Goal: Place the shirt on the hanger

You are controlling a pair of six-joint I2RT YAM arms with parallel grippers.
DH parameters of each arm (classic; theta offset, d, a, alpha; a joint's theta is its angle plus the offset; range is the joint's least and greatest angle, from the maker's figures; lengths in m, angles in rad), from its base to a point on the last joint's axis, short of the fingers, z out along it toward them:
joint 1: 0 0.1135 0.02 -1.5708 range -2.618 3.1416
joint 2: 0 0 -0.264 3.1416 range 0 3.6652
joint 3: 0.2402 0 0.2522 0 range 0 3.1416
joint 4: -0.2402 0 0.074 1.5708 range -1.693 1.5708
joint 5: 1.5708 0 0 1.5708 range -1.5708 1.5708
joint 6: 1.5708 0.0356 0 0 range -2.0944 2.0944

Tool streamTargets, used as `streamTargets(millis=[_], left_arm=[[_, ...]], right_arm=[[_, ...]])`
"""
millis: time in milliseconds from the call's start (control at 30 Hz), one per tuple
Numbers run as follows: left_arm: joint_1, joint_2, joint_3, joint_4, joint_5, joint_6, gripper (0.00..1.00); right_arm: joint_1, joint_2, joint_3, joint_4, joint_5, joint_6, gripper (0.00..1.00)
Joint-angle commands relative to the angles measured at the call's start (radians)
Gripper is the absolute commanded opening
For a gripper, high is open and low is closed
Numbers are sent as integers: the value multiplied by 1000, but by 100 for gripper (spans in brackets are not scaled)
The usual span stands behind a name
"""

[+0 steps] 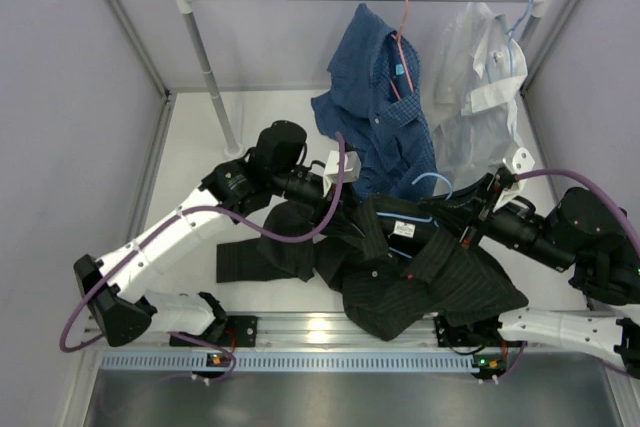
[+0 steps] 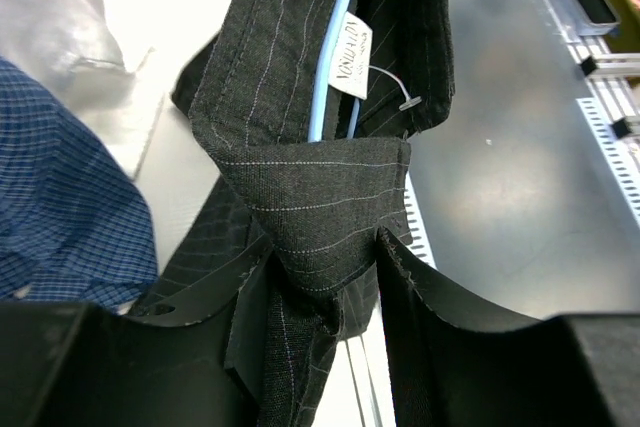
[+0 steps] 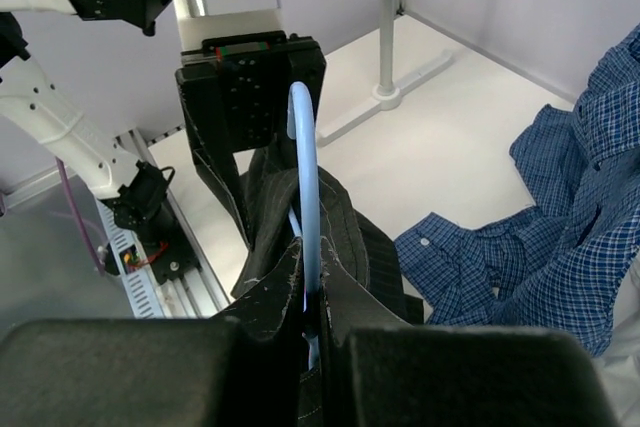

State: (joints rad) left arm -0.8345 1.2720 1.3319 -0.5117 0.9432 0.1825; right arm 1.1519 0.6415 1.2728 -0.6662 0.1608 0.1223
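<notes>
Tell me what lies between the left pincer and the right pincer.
The shirt collar fills that stretch, with the light-blue hanger wire running inside it. The right wrist view shows it best.

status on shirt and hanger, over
Left gripper shut on shirt collar. Right gripper shut on hanger, wire inside the collar. Blue checked shirt draped close behind.

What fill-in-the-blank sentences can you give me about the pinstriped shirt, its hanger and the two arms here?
1. The wire hanger inside the pinstriped shirt is light ___.
2. The right end effector is shut on the hanger's thin ___.
3. The left end effector is ___ on the pinstriped shirt.
4. The shirt's neck label is ___.
Missing words: blue; wire; shut; white.
</notes>
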Motion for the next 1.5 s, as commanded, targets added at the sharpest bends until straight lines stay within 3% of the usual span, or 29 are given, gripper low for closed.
streamTargets(millis=[0,400,533,633,667,733,767,867,1067,1100,1167,1233,1367,1467], left_arm=[[-11,35,65,24,144,20,28],[-20,27,87,24,154,23,26],[-20,-6,82,24,125,29,17],[-20,-32,75,24,89,35,15],[-20,-40,69,25,54,35,24],[-20,-60,56,25,17,40,57],[-20,-66,43,25,0,46,62],[-20,-82,26,24,-49,58,68],[-18,-68,9,25,-66,66,64],[-20,-66,7,24,-76,64,74],[-18,-72,4,24,-136,66,82],[-18,-95,-16,51,-211,55,98],[-15,-134,-56,110,-254,29,98],[-15,-137,-76,113,-143,46,98]], right_arm=[[12,27,3,80,-43,-6,0],[12,102,-41,180,-101,-1,0],[12,113,-64,215,-107,7,0],[12,121,-75,220,-104,7,0],[12,122,-79,220,-101,8,0],[12,112,-92,226,-84,8,0],[12,101,-98,232,-81,10,0],[12,78,-115,244,-76,11,0],[12,55,-115,244,-80,11,0],[12,52,-115,244,-81,13,0],[12,44,-118,244,-81,10,0],[12,32,-122,244,-83,8,0],[12,7,-139,246,-83,-1,0],[12,-2,-145,246,-80,-1,0]])
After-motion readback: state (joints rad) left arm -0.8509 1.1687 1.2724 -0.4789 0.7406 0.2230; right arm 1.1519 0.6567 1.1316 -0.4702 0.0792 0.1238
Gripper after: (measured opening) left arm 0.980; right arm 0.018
